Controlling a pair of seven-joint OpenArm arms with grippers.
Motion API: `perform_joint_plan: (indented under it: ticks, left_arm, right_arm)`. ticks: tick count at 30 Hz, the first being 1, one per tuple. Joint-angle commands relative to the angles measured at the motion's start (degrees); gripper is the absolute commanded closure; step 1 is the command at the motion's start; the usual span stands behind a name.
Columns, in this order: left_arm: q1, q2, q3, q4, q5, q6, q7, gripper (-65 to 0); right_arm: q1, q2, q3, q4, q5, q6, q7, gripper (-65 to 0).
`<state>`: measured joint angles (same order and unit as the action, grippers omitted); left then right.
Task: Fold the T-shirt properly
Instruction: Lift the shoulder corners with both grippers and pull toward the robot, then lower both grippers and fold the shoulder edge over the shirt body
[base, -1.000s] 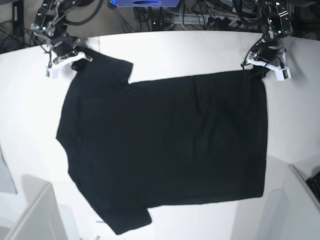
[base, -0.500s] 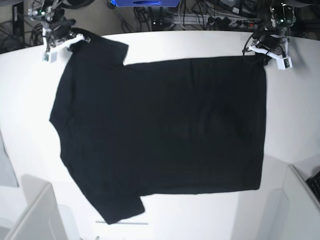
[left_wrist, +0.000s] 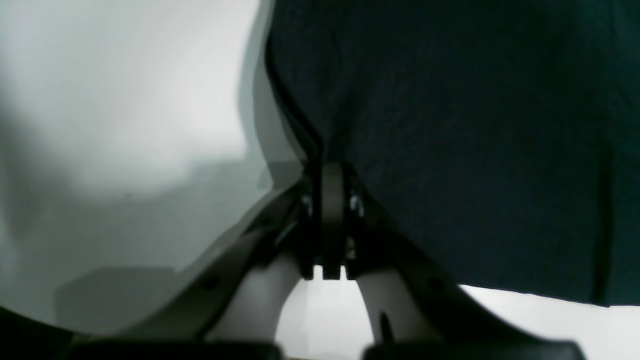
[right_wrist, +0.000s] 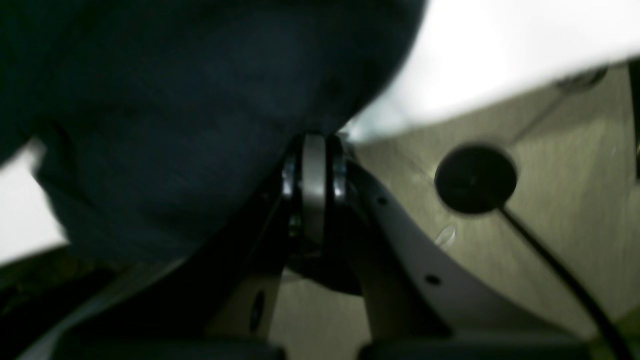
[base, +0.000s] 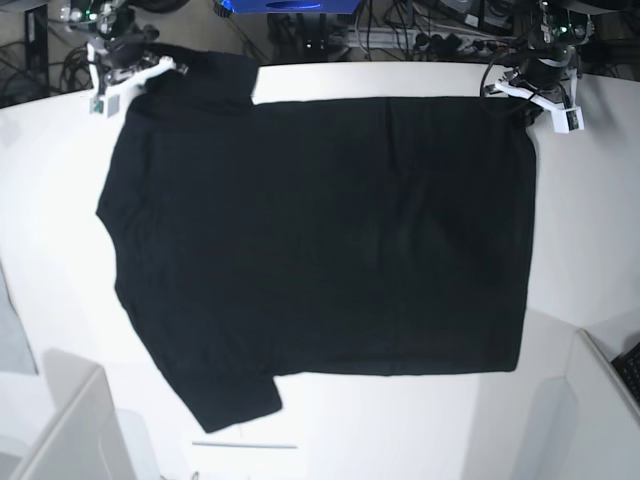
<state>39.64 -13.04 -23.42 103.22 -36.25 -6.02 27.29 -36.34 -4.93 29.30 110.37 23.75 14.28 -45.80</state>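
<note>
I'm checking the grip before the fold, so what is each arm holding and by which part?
Both hold the T-shirt: the left gripper pinches a hem corner, the right gripper the shoulder by the sleeve.

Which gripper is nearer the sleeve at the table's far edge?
Right. The right gripper is clamped on the T-shirt right beside that sleeve. The left gripper grips the opposite far corner, at the hem end.

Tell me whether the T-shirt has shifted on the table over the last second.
Yes. The T-shirt has slid toward the table's far edge, pulled by both grippers; its near sleeve now lies farther from the table's near edge.
</note>
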Motion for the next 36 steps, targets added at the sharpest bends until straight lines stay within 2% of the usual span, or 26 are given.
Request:
perform_joint_plan:
  ticks: [1,5,7,9,13,16,23,29,36]
  left_arm:
    - [-0.38,-0.54,-0.27,0.91,-0.28,-0.26,-0.96,0.0]
    - [-2.85,-0.54,-0.1,0.82,-0.28,0.26,-0.08,0.0]
    - [-4.52,-0.54,-0.18,1.35,-0.28,2.29,3.17,0.0]
    - [-6.27,-0.54,-0.18,1.79,-0.28,2.9,6.07,0.0]
    - [-9.35,-0.46,-0.27,2.23,-0.28,2.99,8.98,0.0]
    - [-11.11,-0.46,-0.27,3.29,-0.28,3.08,11.09,0.0]
    - [-14.27,-0.37,-0.27,3.9,-0.28,3.08,11.96,0.0]
    - [-17.7,-0.28,-0.27,3.55,-0.28,3.16,13.72,0.0]
    - [-21.13,-0.46,-0.27,0.74,-0.19,3.16,13.72,0.0]
  right_arm:
    - [0.16,0.31,0.28,1.77,0.47,0.0,0.66,0.0]
    - [2.01,0.31,0.11,3.35,0.38,0.0,0.57,0.0]
    - [2.89,0.31,0.02,3.61,0.38,0.0,0.57,0.0]
    - [3.94,0.31,0.02,3.7,0.38,0.0,0.57,0.0]
    - [6.05,0.4,0.02,3.7,0.38,0.0,0.57,0.0]
    - [7.72,2.07,-0.07,3.7,0.38,0.0,0.57,0.0]
    - [12.12,2.6,-0.07,3.7,0.38,0.0,0.39,0.0]
    - [19.15,4.18,0.02,3.61,0.3,0.0,-7.08,0.0]
    - [26.45,4.97,-0.07,2.73,0.03,-0.09,-11.74,0.0]
